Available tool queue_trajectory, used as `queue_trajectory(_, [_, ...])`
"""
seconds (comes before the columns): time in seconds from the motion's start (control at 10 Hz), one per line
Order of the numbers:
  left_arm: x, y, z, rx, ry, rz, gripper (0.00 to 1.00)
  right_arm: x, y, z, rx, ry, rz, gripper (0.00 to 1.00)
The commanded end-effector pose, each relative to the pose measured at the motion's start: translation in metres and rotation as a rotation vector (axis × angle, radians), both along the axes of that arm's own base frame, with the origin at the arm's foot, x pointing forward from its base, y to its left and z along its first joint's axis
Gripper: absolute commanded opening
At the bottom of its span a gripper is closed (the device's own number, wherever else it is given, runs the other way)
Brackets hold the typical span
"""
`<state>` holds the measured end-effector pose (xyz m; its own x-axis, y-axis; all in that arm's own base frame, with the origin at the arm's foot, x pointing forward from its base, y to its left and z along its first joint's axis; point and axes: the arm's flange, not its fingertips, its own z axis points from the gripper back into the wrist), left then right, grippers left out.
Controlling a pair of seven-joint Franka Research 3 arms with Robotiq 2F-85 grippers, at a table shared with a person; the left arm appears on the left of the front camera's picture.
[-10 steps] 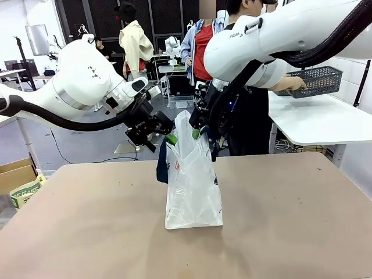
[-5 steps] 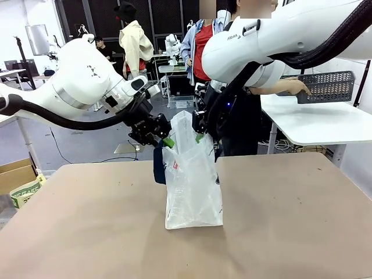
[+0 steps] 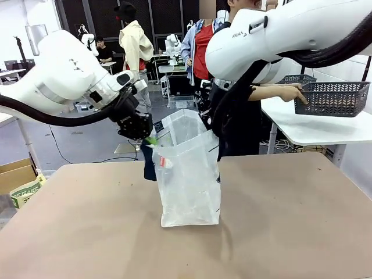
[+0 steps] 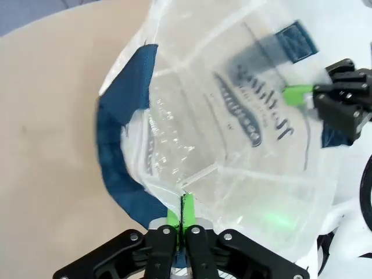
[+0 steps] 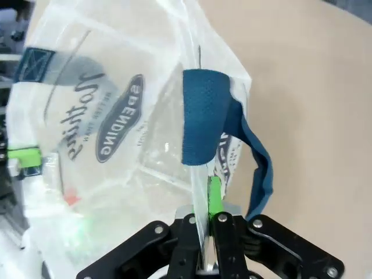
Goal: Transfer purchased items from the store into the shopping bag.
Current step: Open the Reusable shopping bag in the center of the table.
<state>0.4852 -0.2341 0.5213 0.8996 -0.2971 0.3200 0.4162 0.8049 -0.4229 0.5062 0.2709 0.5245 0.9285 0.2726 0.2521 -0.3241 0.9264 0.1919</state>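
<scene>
- At the middle of the table (image 3: 290, 221), the shopping bag (image 3: 189, 186) stands upright with its mouth pulled wide.
- On the 9 o'clock side of that mouth, the left gripper (image 3: 150, 139) has its green pads pressed together on the bag's rim. The left wrist view shows the clear film pinched between them.
- On the 3 o'clock side, the right gripper (image 5: 208, 218) is clamped on the opposite rim, with film caught between its pads, just beside a navy strap handle (image 5: 200, 116).
- A second navy strap (image 3: 149, 165) hangs just below the left gripper, at the bag's 9 o'clock edge.
- A dark oval logo (image 5: 119, 125) and script lettering show through the bag's wall, and a small red tag (image 3: 164, 163) sits near its upper left corner.
- Toward 2 o'clock from the bag and well apart from it, a person's hand (image 3: 292, 92) grips the near end of the dark grey lattice basket (image 3: 334, 99), held above a white side table (image 3: 325, 128). I cannot tell what lies inside it.
</scene>
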Motion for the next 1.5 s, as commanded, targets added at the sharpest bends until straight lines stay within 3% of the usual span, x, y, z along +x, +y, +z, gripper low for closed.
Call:
queue_trajectory(0.0, [-0.009, 0.019, 0.001, 0.086, 0.031, -0.026, 0.0, -0.015, -0.013, -0.001, -0.075, -0.006, -0.098, 0.0])
queue_trajectory(0.3, [-0.012, 0.036, 0.004, 0.196, 0.094, -0.104, 0.0, -0.023, -0.027, 0.003, -0.151, -0.034, -0.176, 0.0])
queue_trajectory(0.5, [-0.004, 0.042, 0.008, 0.26, 0.041, -0.115, 0.0, -0.022, -0.033, 0.006, -0.177, -0.071, -0.212, 0.0])
queue_trajectory(0.8, [0.02, 0.031, 0.011, 0.316, -0.006, -0.228, 0.0, -0.013, -0.031, 0.005, -0.18, -0.052, -0.154, 0.0])
queue_trajectory(0.9, [0.0, 0.029, 0.014, 0.239, 0.022, -0.132, 0.0, -0.012, -0.03, 0.005, -0.129, -0.005, -0.178, 0.0])
queue_trajectory(1.1, [0.0, 0.029, 0.014, 0.239, 0.022, -0.132, 0.0, -0.02, -0.022, 0.005, -0.136, -0.049, -0.163, 0.0])
queue_trajectory(1.3, [0.009, 0.023, 0.013, 0.208, -0.01, -0.248, 0.0, -0.015, -0.021, 0.0, -0.14, -0.046, -0.133, 0.0])
queue_trajectory(1.4, [0.014, 0.018, 0.015, 0.189, 0.023, -0.288, 0.0, -0.007, -0.021, -0.002, -0.157, -0.036, -0.116, 0.0])
